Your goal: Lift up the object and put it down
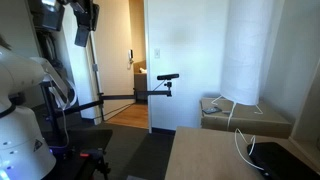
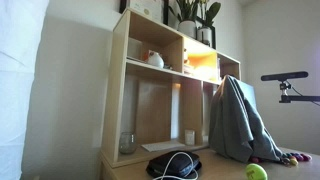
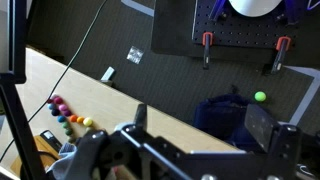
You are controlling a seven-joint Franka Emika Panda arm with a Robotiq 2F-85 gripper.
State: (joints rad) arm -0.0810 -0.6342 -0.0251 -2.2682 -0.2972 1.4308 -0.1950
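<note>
With no lift begun, treat the reach as the step in hand. Start from a gripper (image 3: 198, 118) spread wide and empty, hanging high over the scene in the wrist view and touching nothing. Take the green ball (image 3: 260, 97) as the likely thing to lift; cannot tell for certain from the task wording alone.

To do it well:
- Swing across first, keeping height, until centred over the ball, and only then come straight down.
- Keep the fingers (image 3: 258, 128) clear of the cloth (image 3: 225, 115), to avoid snagging a fold.
- Straddle the ball evenly, one finger each side, low enough to catch its widest part.
- Press together gently and squarely, to prevent any squirting or rolling away.
- Raise straight up, pause, then lower to the same spot.
- Spread the fingers only after contact with the surface, and watch for a roll on release.

Look for the ball up and to the right of the gap between the fingers in the wrist view, well apart from them and far below, just beyond the dark heap of cloth. Look for another ball (image 2: 256, 172) in an exterior view, low at the front, just beside the foot of a grey cloth (image 2: 235, 120) and near some coloured beads (image 2: 290, 157). This one is resting on the pale desk (image 3: 40, 80), the first off its edge.
</note>
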